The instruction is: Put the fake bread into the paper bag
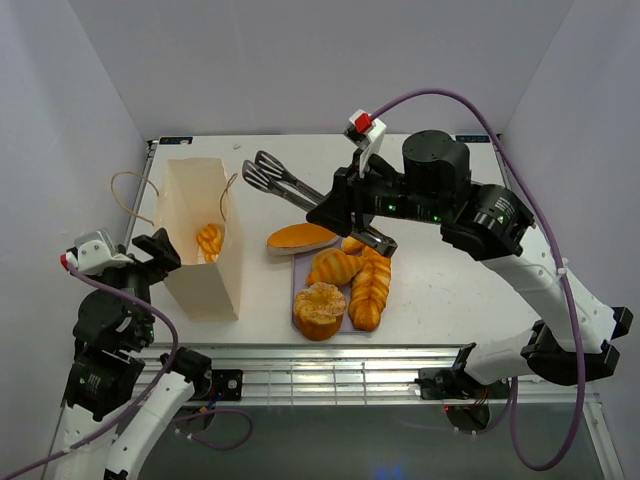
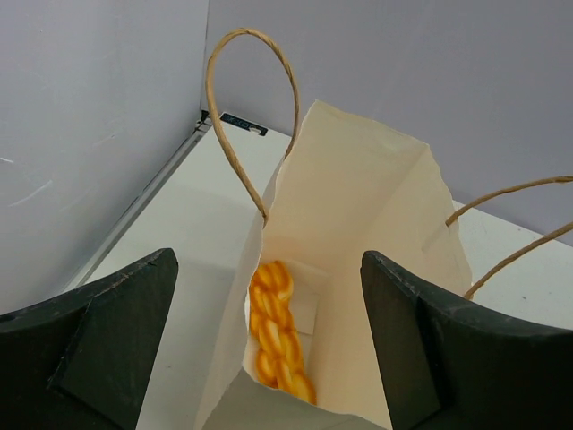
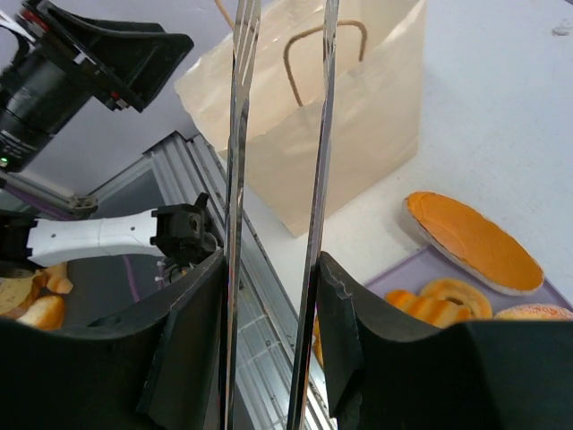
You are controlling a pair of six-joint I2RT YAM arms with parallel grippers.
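Paper bag: the paper bag (image 1: 205, 288) stood upright and open-mouthed near the worktop's (image 1: 450, 290) left edge, its cord handles splayed to either side.
In the bag: one braided piece (image 1: 209, 241) lay at the bottom, against the wall on the tray's side.
Left gripper: the left gripper (image 2: 269, 262) sat at the bag's near-left side with its fingers spread wide, holding nothing. Its wrist view looked down into the mouth.
Right gripper: the right gripper (image 3: 270, 267) was raised over the far end of the tray and squeezed the handle end of the tongs (image 1: 275, 178).
Tongs: the two arms ran toward the far-left. Their slotted tips were slightly apart with nothing between them, in the air over the worktop near the bag's far right corner.
Tray: the lavender tray (image 1: 298, 278) lay at the middle of the worktop's near edge, right of the bag.
Bread left out: the long flat loaf (image 1: 300, 238) lay across the tray's far-left corner, partly on the worktop. A ridged, croissant-like piece was in the tray's middle and the braided loaf (image 1: 370, 292) along its right side. A rough-topped round bun (image 1: 320, 310) lay at its near-left corner.
Under the gripper: more orange showed there, but its shape could not be told.
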